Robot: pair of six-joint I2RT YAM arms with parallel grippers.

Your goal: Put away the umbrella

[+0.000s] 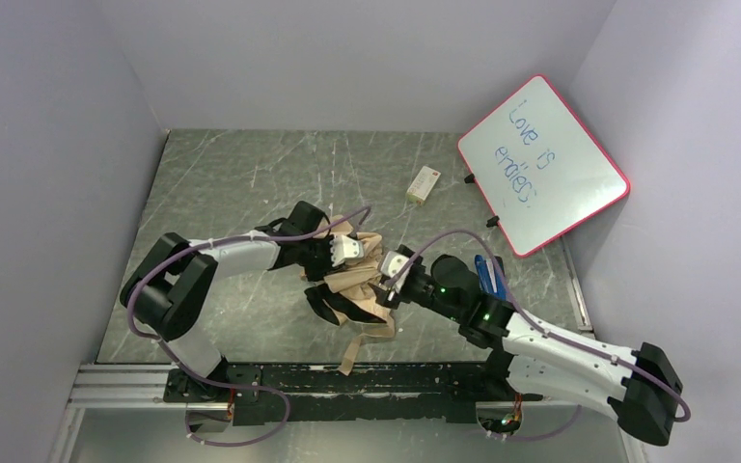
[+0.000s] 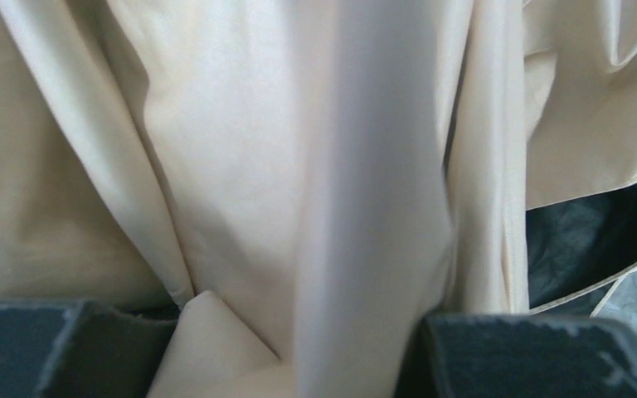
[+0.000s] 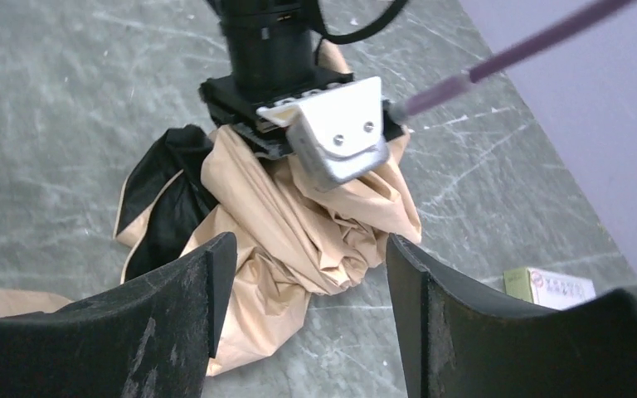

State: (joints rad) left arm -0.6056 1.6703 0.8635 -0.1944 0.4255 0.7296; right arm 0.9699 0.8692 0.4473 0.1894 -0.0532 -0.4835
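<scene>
Top external view: the compact folding umbrella of tan and black fabric [image 1: 352,299] lies crumpled at the middle of the grey marbled table [image 1: 232,183], between the left gripper [image 1: 359,260] and the right gripper [image 1: 386,280].

Left wrist view: the left gripper's dark fingers [image 2: 66,348] pinch a thick fold of tan cloth.

Right wrist view: the right jaws stand apart and empty, just short of the heap.

The canopy is collapsed but loose. I judge that gathering, rolling and strapping are not yet done.

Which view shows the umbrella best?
Right wrist: most of the bunched umbrella is visible, tan fabric outside, black inside. Top external shows it small, partly hidden by the arms; left wrist shows only close tan folds.
</scene>
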